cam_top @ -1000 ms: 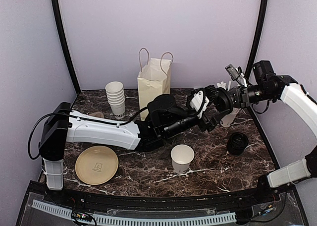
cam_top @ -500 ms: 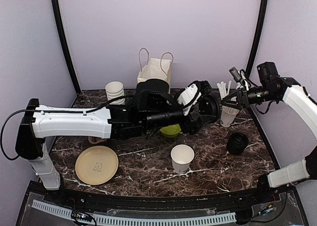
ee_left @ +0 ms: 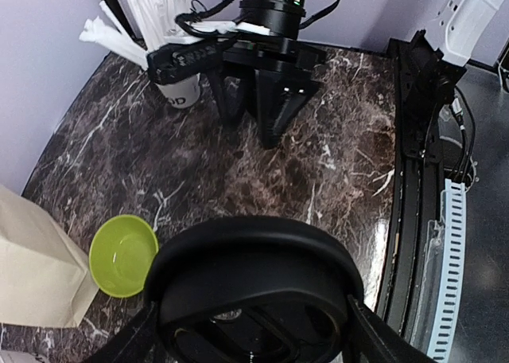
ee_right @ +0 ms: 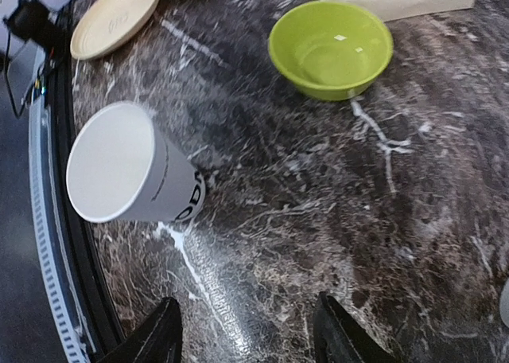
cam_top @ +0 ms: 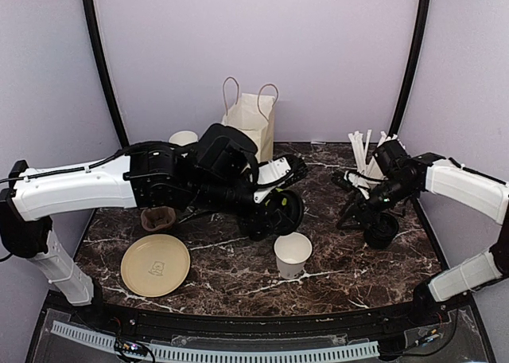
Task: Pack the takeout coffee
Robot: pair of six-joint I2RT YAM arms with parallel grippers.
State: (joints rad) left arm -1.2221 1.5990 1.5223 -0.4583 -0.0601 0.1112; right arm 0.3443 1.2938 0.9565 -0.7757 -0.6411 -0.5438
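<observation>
Compared with half a second earlier, the left gripper [cam_top: 278,212] is sweeping down from the right of the tall cream paper bag with rope handles [cam_top: 250,124] into the space in front of it. The right gripper [ee_left: 248,132] is dropping lower, farther out on the bag's right.

Nearest, the takeout coffee's small white paper cup with dark lettering at its base [cam_top: 293,254] is standing upright well in front of the bag and a little to its right. Its mouth is facing up and it is not wearing a lid yet.

Just toward the bag from it, and higher, the left gripper is clamping a round black plastic lid [ee_left: 246,240], its fingers spread wide around the rim. The lid is looking tilted rather than level, though its exact angle is hard to read.

Out to the bag's right, the right gripper is hanging with fingers apart and nothing between them.

Judging from this, the left arm is nearer and is already carrying the lid. The lid is needing a short move away from the bag and downward, levelled so that its centre is lining up with the cup's vertical axis.

Just in front of the bag a lime-green bowl [ee_left: 122,254] is sitting, and the bag itself is standing farthest back.
</observation>
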